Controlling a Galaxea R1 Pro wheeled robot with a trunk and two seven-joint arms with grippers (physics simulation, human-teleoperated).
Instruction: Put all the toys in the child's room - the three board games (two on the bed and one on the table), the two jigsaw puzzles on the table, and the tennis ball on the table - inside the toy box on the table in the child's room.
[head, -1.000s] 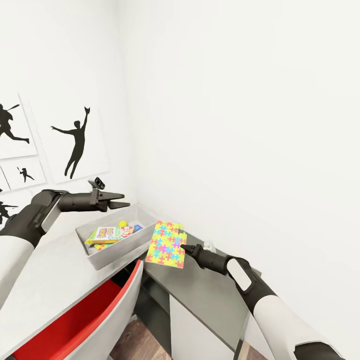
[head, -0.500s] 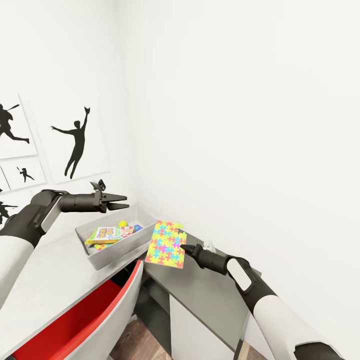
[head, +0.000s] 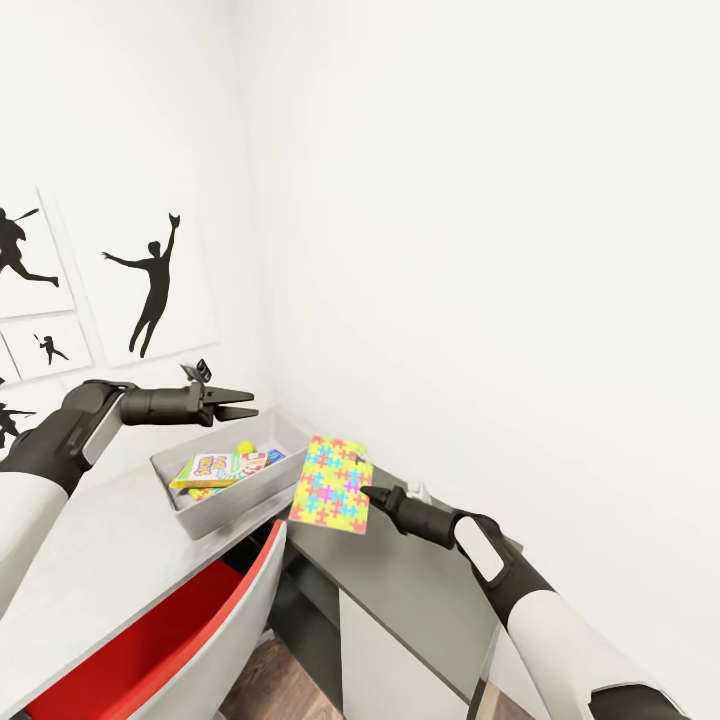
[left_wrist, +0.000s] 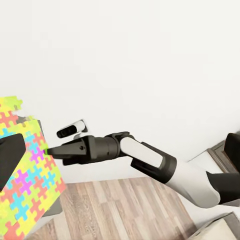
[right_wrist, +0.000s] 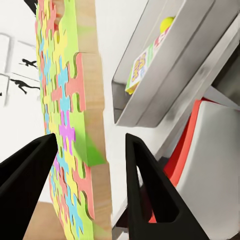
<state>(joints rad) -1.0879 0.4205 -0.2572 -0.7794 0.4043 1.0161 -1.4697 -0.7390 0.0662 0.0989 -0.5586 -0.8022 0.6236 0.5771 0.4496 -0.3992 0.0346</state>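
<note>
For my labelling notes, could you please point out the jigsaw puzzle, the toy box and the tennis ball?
jigsaw puzzle (head: 332, 485): head view, middle of its patchwork face.
toy box (head: 225, 508): head view, its near grey wall.
tennis ball (head: 245, 447): head view, its visible top.

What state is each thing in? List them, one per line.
Jigsaw puzzle: held on edge, tilted, beside the toy box.
Right gripper: shut on the jigsaw puzzle.
Left gripper: open, empty, above the toy box.
Toy box: holds game boxes and the tennis ball.

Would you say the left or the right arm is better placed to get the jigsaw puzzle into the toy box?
Right: its end effector holds the jigsaw puzzle beside the toy box; the left end effector hovers empty above it.
</note>
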